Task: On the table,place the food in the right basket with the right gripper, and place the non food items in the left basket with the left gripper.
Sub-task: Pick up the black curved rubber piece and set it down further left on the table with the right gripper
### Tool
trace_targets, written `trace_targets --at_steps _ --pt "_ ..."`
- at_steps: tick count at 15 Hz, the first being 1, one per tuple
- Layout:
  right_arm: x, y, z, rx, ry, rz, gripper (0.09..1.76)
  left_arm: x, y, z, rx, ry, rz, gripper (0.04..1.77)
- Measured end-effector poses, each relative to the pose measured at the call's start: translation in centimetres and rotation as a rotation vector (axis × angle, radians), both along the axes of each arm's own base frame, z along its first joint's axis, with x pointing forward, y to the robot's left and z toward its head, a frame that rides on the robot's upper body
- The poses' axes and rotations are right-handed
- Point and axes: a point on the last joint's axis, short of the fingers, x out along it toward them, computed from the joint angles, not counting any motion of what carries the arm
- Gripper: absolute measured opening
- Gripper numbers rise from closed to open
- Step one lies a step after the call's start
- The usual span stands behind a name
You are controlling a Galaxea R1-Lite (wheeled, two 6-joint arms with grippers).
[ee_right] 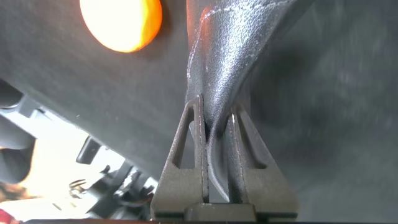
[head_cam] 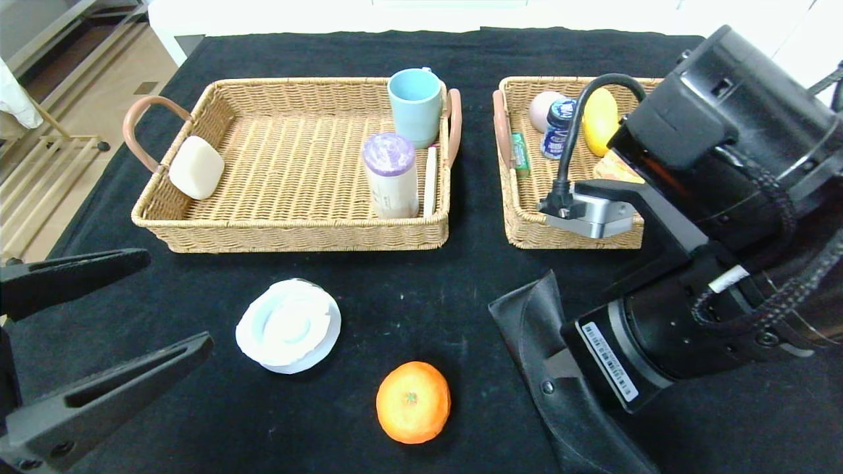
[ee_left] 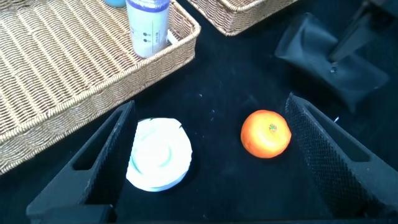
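My right gripper (ee_right: 216,109) is shut on the edge of a black leather pouch (head_cam: 535,332), which is held up off the black table right of centre. An orange (head_cam: 413,401) rests at the front middle, apart from the pouch; the right wrist view also shows the orange (ee_right: 121,22). A white round lid (head_cam: 288,325) lies to its left. My left gripper (head_cam: 178,299) hovers open at the front left with nothing in it. In the left wrist view the lid (ee_left: 159,154) and the orange (ee_left: 266,133) lie between its spread fingers (ee_left: 99,162).
The left basket (head_cam: 296,227) holds a white block (head_cam: 196,167), a blue mug (head_cam: 415,105), a purple-topped tube (head_cam: 390,174) and a white stick. The right basket (head_cam: 520,227) holds a yellow fruit (head_cam: 600,122), a blue jar (head_cam: 558,128), a pink ball and a green tube.
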Motion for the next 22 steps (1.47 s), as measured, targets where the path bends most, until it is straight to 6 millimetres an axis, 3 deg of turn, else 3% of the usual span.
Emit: trace_targets --at_steps 9,20,22 --pt "3.6 4.4 -0.3 0.030 -0.094 0.071 0.29 -0.1 0.0 0.1 -0.002 -0.006 0.003 1.72" --pt "6.0 4.8 -0.7 0.082 -0.154 0.016 0.29 -0.1 0.0 0.1 -0.001 -0.006 0.001 1.72" --pt "6.2 4.6 -0.7 0.083 -0.156 0.008 0.60 -0.1 0.0 0.1 0.000 -0.006 0.001 1.72"
